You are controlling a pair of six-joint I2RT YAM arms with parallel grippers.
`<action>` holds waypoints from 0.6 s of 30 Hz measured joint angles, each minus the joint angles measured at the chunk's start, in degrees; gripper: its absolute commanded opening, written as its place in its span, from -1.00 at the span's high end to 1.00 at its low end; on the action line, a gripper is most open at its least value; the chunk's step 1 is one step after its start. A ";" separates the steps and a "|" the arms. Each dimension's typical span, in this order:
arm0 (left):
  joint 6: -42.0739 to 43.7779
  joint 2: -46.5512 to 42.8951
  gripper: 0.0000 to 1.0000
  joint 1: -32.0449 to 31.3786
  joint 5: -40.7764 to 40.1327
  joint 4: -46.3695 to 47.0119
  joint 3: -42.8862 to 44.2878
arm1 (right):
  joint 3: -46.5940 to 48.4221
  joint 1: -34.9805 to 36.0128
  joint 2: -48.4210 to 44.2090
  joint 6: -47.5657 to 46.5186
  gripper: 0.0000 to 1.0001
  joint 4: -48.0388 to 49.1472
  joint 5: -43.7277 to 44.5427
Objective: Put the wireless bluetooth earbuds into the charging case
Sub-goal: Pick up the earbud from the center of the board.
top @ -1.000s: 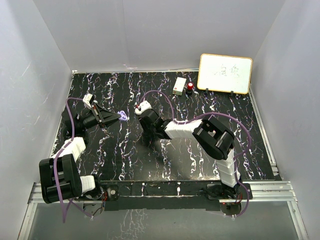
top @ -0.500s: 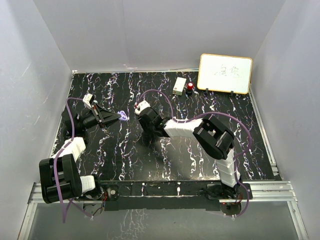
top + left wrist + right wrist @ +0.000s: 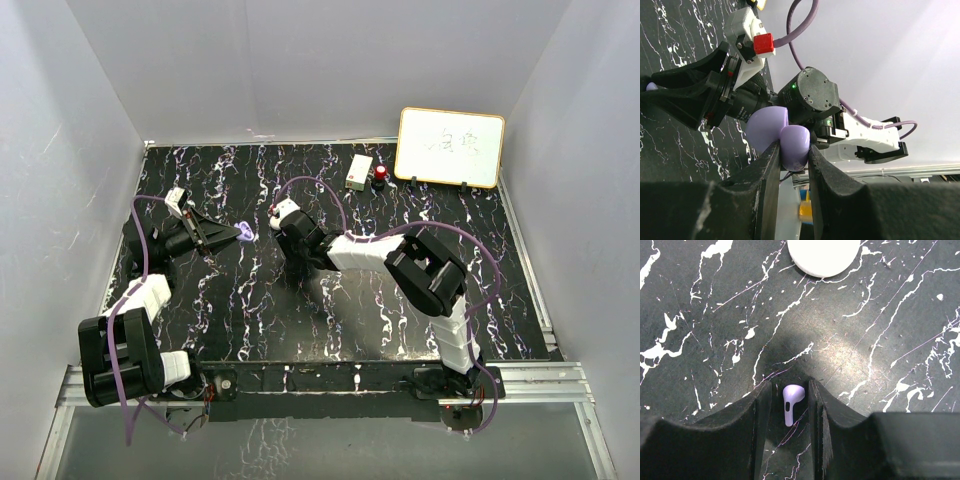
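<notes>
My left gripper [image 3: 794, 150] is shut on a purple charging case [image 3: 785, 137], lid open, held above the table's left side; it also shows in the top view [image 3: 245, 232]. My right gripper [image 3: 790, 390] is lowered to the table near the middle [image 3: 289, 268]. Its fingers stand narrowly apart on either side of a purple earbud [image 3: 791, 399] lying on the marble surface. A small gap shows on the earbud's left side. The left wrist view shows the right arm's fingertips [image 3: 660, 95] on the table with the earbud [image 3: 651, 86] between them.
A round white case [image 3: 824, 255] lies closed just beyond my right gripper. A small whiteboard [image 3: 450, 147], a white box [image 3: 359, 171] and a red knob [image 3: 381, 174] stand at the back right. Grey walls enclose the black marble table [image 3: 400, 330].
My right wrist has shifted slightly to the left and back over the earbud. My left arm has held still with the purple case.
</notes>
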 measured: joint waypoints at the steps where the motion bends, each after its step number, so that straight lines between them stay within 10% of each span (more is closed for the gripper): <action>1: 0.00 0.00 1.00 -0.02 0.02 0.00 0.00 | 0.00 -0.04 0.00 0.00 0.33 0.00 -0.02; 18: 0.02 0.00 1.00 0.02 0.22 0.00 0.00 | 0.00 -1.01 -0.02 -0.20 0.50 -0.07 -1.44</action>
